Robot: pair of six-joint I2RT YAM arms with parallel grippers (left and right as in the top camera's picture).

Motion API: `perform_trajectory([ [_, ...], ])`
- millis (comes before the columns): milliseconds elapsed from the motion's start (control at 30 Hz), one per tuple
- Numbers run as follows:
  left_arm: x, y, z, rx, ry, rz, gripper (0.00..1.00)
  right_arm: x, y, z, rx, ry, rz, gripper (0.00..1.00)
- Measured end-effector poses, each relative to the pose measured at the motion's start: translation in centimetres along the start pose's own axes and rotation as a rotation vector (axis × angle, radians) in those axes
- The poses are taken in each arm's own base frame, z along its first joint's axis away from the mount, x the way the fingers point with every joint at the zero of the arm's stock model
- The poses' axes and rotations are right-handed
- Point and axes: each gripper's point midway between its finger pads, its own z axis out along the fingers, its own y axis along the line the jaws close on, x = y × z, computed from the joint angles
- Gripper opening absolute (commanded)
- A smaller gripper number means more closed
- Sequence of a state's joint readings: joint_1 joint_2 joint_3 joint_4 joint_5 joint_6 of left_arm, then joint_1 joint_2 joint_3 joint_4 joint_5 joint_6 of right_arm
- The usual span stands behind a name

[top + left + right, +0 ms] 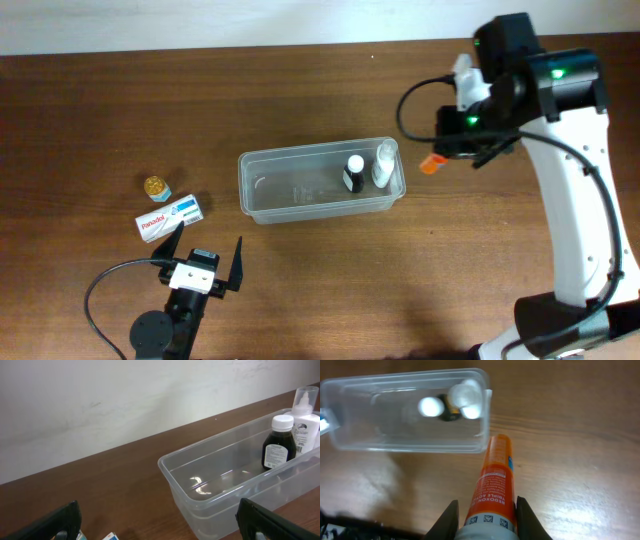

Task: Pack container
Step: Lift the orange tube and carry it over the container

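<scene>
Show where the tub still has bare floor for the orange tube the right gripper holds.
The tub is bare from the wall nearest the box to the dark bottle, likely room for the orange tube. The other end is crowded: the dark bottle and white bottle stand close together. The table between tub and box is bare.

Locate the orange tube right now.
The orange tube is gripped by the right end effector, just off the right end of the container in the overhead view, outside it.
</scene>
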State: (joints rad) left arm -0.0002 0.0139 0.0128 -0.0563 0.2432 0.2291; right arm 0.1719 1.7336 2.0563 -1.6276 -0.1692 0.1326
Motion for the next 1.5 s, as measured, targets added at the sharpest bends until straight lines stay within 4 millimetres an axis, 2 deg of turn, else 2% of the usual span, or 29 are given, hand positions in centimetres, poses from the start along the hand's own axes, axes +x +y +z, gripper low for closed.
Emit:
perform_trajectory([
  [133, 0.0, 0.0, 0.0, 0.0, 0.0, 0.0, 0.99, 0.2, 2.8, 0.0, -0.028, -0.011, -0.076, 0.12],
  [300, 0.0, 0.0, 0.0, 0.0, 0.0, 0.0, 0.99, -0.5, 4.9, 0.6, -0.054, -0.047, -0.116, 0.12],
  [533, 0.0, 0.0, 0.0, 0.0, 0.0, 0.0, 0.99, -0.5, 6.3, 2.8, -0.055, -0.041, -0.136, 0.12],
  [967, 0.0, 0.0, 0.0, 0.0, 0.0, 0.0, 0.99, 0.1, 5.1, 9.3, -0.01, 0.023, -0.09, 0.12],
  [1167, 0.0, 0.0, 0.0, 0.0, 0.0, 0.0, 0.99, 1.1, 4.3, 12.6, 0.002, 0.057, -0.075, 0.12],
  [1500, 0.0, 0.0, 0.0, 0.0, 0.0, 0.0, 0.99, 2.5, 3.5, 15.6, 0.011, 0.085, -0.069, 0.13],
])
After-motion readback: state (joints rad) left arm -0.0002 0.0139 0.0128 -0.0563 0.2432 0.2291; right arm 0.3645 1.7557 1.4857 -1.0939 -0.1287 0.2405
